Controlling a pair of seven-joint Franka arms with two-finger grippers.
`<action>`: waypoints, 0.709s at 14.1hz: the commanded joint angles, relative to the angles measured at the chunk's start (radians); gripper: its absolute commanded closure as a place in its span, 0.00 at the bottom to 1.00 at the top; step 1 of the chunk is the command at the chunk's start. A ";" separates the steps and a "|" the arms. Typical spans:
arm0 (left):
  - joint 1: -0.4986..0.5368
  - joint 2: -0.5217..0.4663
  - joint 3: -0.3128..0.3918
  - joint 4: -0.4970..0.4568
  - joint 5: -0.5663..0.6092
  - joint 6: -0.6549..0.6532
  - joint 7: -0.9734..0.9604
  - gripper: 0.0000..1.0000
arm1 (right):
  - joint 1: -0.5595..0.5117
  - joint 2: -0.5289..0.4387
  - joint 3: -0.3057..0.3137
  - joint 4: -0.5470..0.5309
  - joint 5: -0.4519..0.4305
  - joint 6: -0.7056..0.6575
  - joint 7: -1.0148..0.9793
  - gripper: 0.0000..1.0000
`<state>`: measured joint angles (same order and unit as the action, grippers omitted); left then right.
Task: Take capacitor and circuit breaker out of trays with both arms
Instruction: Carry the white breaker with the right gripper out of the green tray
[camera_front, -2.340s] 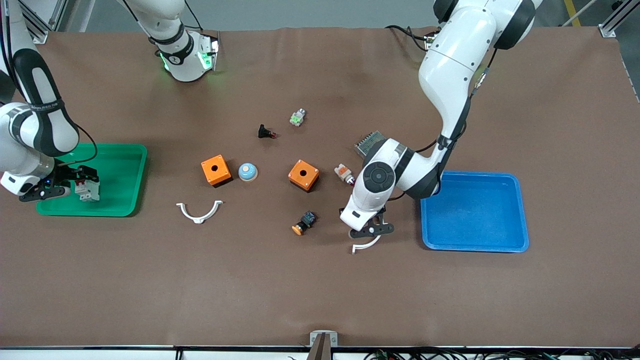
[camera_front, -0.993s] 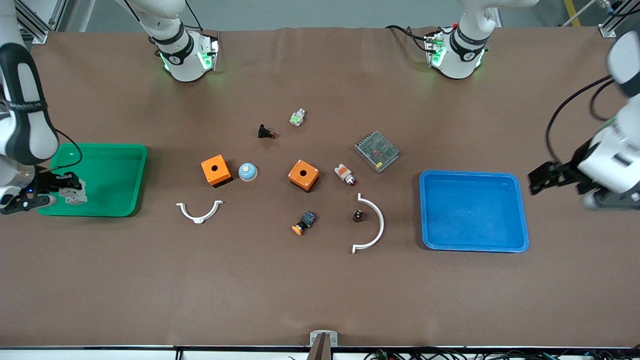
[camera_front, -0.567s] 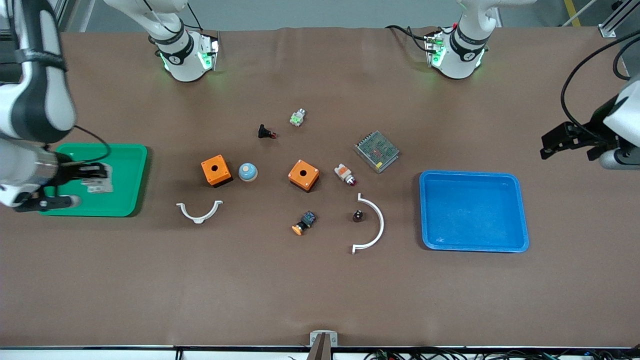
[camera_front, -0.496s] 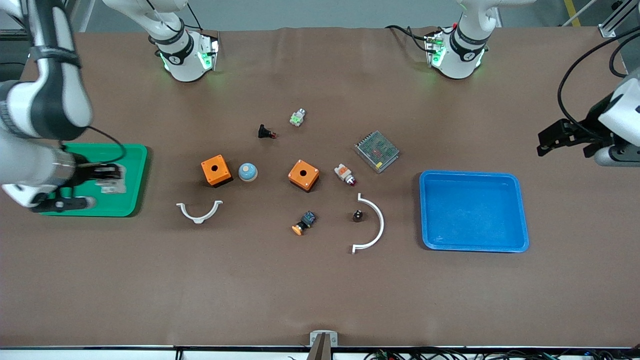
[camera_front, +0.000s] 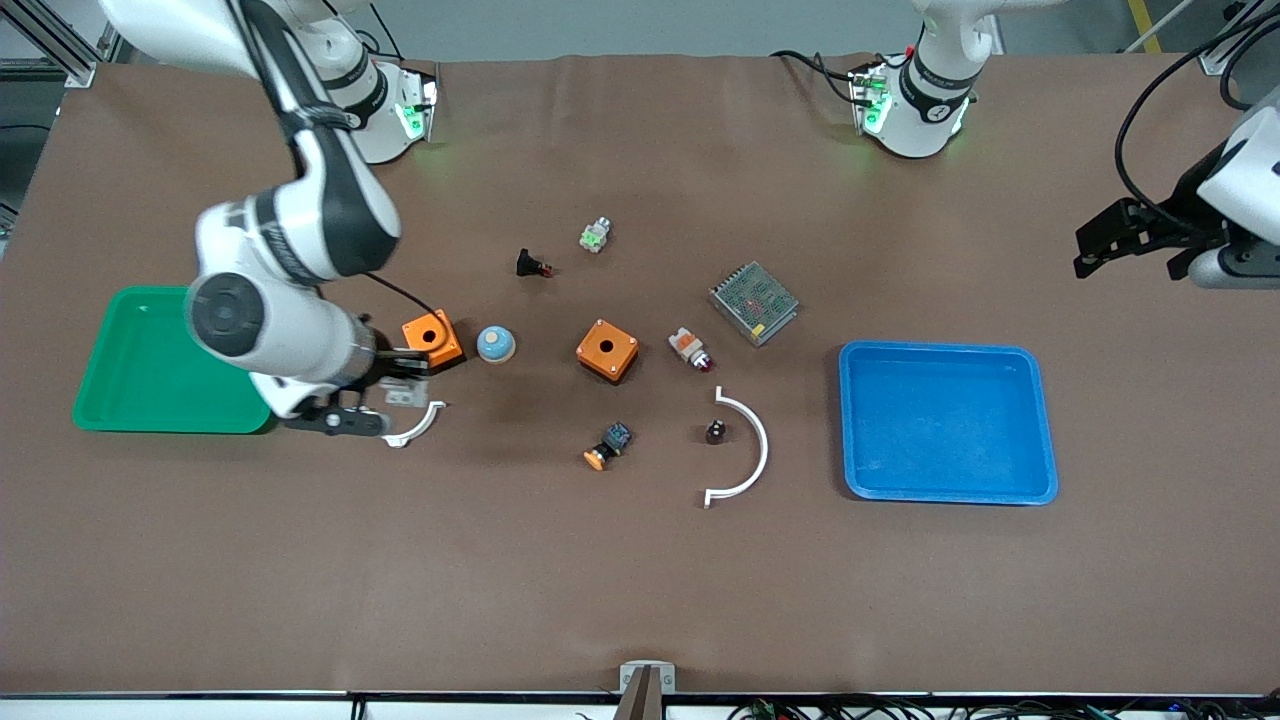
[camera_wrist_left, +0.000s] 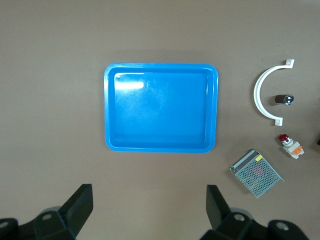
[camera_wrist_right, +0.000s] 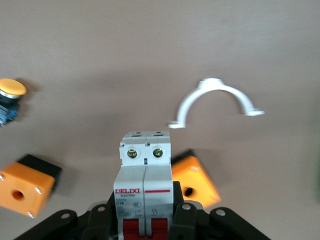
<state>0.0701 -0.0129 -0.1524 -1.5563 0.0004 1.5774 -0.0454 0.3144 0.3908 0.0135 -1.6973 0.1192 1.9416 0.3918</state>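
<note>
Breaker (camera_wrist_right: 145, 175) is clamped in the right hand (camera_front: 385, 395), red levers (camera_wrist_right: 144, 227) at the finger end, terminal screws outward, up in the air over the small white clamp (camera_front: 418, 424) and just beside the orange box (camera_front: 432, 338) nearest the green tray (camera_front: 140, 385). That tray sits toward the right arm's end of the table (camera_front: 640, 580).

Blue tray (camera_front: 948, 420) sits toward the left arm's end. Left hand (camera_front: 1130, 235) hangs over bare table near the edge at that end, jaws spread wide, holding nothing; left wrist view looks down on the blue tray between the fingertips (camera_wrist_left: 80, 200).

Mid-table: metal-mesh power supply (camera_front: 754, 302), second orange box (camera_front: 607, 350), large white half-ring clamp (camera_front: 748, 450), white-and-orange part with red tip (camera_front: 690, 348), blue dome (camera_front: 495, 343), orange-capped pushbutton (camera_front: 607, 446).

Capacitor (camera_front: 716, 432) lies on the table inside the curve of the half-ring clamp, apart from it, not gripped.
</note>
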 joint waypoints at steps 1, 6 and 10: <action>0.016 -0.039 -0.021 -0.027 0.000 -0.028 -0.031 0.00 | 0.037 0.077 -0.015 0.011 0.031 0.083 0.028 0.70; 0.013 -0.038 -0.038 -0.030 0.001 -0.053 -0.034 0.00 | 0.092 0.171 -0.015 0.010 0.036 0.195 0.028 0.70; 0.016 -0.044 -0.042 -0.030 0.001 -0.062 -0.036 0.00 | 0.126 0.238 -0.015 0.010 0.036 0.281 0.028 0.70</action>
<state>0.0699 -0.0304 -0.1804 -1.5724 0.0004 1.5268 -0.0702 0.4094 0.5997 0.0113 -1.6987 0.1326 2.1903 0.4157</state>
